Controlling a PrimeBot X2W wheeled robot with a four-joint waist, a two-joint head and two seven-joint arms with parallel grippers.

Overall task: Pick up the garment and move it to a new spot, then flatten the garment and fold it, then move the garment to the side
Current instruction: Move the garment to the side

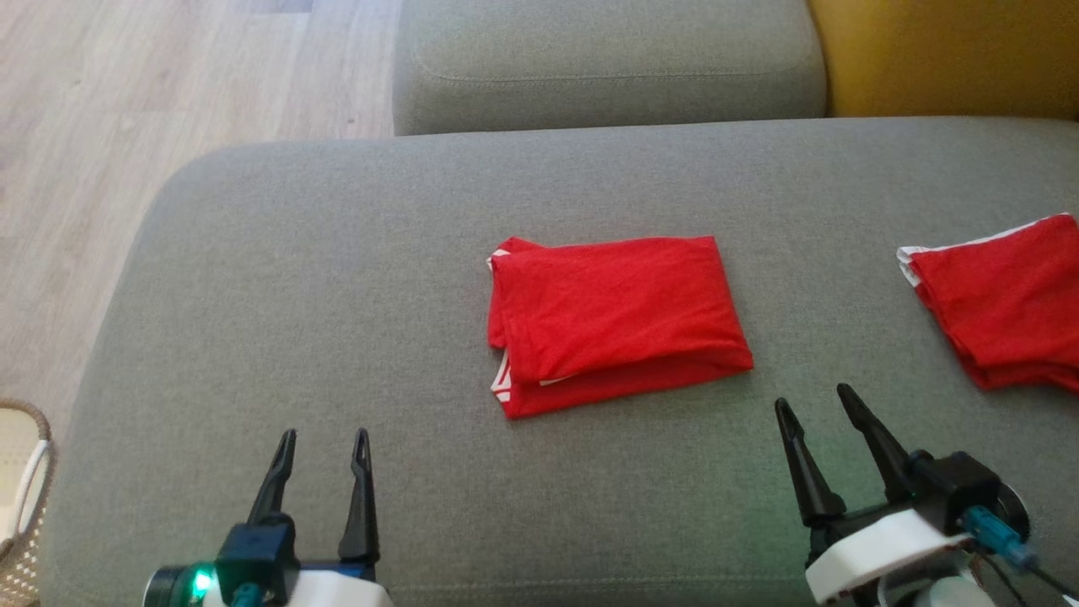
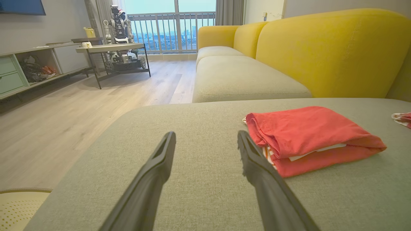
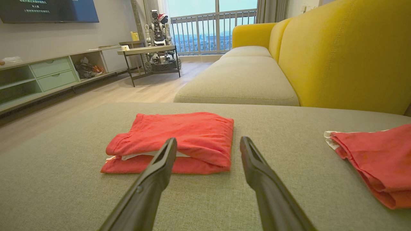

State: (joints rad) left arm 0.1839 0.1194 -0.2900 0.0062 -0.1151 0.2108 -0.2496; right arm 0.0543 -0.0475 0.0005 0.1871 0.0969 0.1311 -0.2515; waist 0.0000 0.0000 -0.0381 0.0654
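Where the pale wood-plank floor meets the lower left corner of the head view, item one: a woven tan basket, cut by the frame edge, just beside the sofa.

Item two: a broad grey fabric sofa seat, bearing all that follows.

Item three: left end effector, two long dark fingers spread apart, over bare grey fabric near the seat's front edge, well left of the seat's middle.

Item four: a folded red fabric garment with white trim, lying flat as a rough rectangle at the middle of the seat, layers stacked, white edging showing at its left side; clear of both end effectors.

Item five: right end effector, fingers likewise apart, leaning leftward, near the garment's front right corner without touching it.

Item six: a second folded red cloth with a white hem, at the seat's right side, partly cut by the frame, well apart from the first.

Behind: a further grey seat cushion, and to its right a mustard-yellow sofa back.
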